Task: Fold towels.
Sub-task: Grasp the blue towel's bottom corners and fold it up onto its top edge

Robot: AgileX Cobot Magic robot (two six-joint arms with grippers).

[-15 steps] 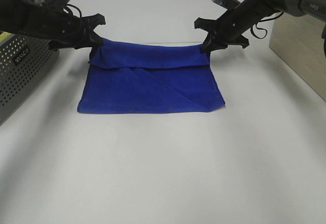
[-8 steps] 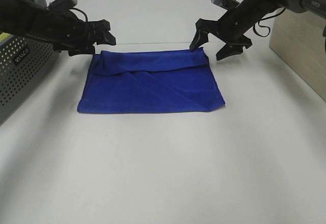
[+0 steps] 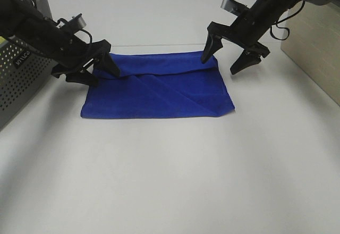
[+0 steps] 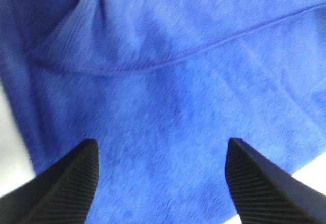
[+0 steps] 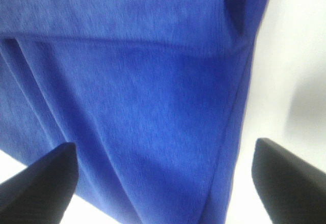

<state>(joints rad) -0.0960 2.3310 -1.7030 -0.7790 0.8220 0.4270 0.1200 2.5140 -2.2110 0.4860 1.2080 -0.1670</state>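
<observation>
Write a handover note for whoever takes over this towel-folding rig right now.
Left pincer: open, at the blue towel's far left corner, holding nothing.
Right pincer: open, over the far right corner, holding nothing.
Towel: flat on the table, a flap folded over along its far edge.
Done: that fold.
Left: probably grasp and fold again.

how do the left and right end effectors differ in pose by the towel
Left end effector lies low and tilted at the towel's far left corner; right end effector points steeply down at the far right corner, its arm higher. Both are open, gripping nothing.
</observation>
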